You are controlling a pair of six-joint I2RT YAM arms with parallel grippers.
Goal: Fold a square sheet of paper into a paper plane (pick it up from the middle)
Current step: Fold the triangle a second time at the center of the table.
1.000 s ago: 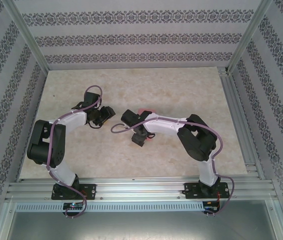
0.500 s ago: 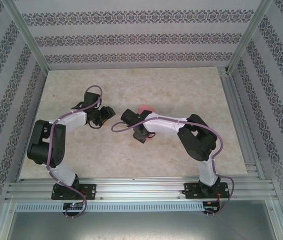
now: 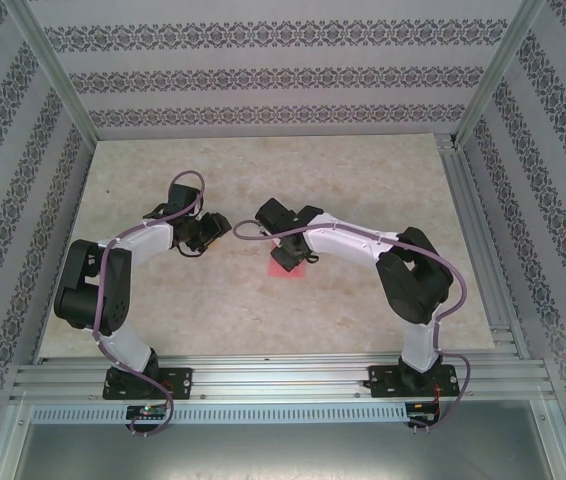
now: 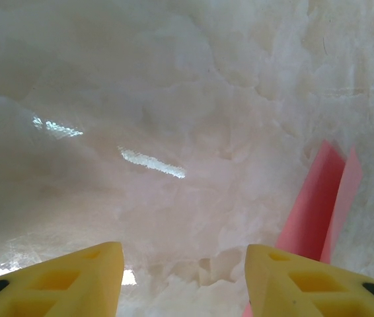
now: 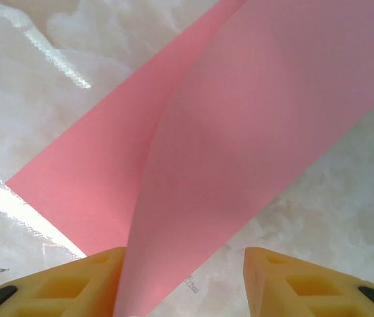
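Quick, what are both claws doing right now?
Left claw: open, empty.
Right claw: open, pink paper in the gap, not pinched.

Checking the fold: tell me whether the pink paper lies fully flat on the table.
No, one half of the paper stands up off the table.

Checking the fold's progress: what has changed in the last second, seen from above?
The right gripper shifted away from the bases, uncovering more of the square sheet of paper, which lies folded with one flap raised between the open jaws. The left gripper stayed put, open.
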